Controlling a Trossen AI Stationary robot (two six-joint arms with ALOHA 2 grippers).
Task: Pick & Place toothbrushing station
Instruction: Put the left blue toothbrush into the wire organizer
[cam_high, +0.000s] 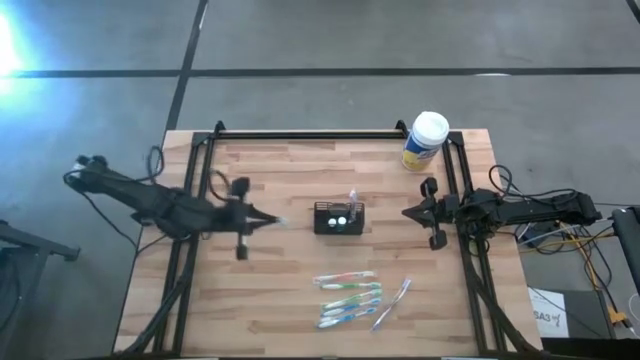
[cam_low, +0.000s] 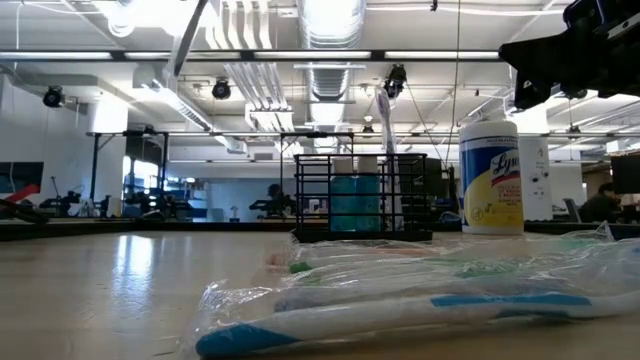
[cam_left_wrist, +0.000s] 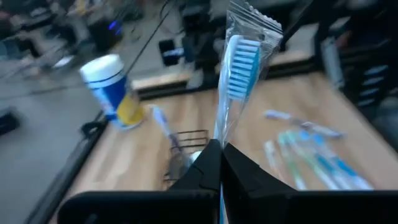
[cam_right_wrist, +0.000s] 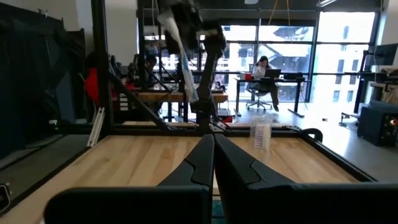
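High view shows the toothbrushing station (cam_high: 339, 217), a small black mesh caddy, at the middle of the wooden surface (cam_high: 280, 300), between the two grippers and near the tip of the left gripper (cam_high: 272, 221). One wrapped toothbrush (cam_high: 352, 196) already stands in the caddy, at its far side from the left gripper, with two pale round things beside it inside. Those I judge done. Left to do: a loose group of wrapped toothbrushes (cam_high: 350, 297) lies on the surface nearer the front edge, off to one side of both grippers.

From its wrist view, the left gripper (cam_left_wrist: 219, 160) is clamped tight just below the head of a blue-bristled toothbrush in clear wrap (cam_left_wrist: 239, 62), which stands up from the fingertips, with the caddy (cam_left_wrist: 186, 155) just ahead and below. I judge this brush is being drawn back from the caddy.

Left arm reaches in level from its side, gripper pointed at the caddy. Right gripper (cam_high: 412, 213) waits past the caddy's opposite side, closed and empty, its arm stretched in level. A yellow canister with white lid (cam_high: 425, 140) stands at the far corner behind it.
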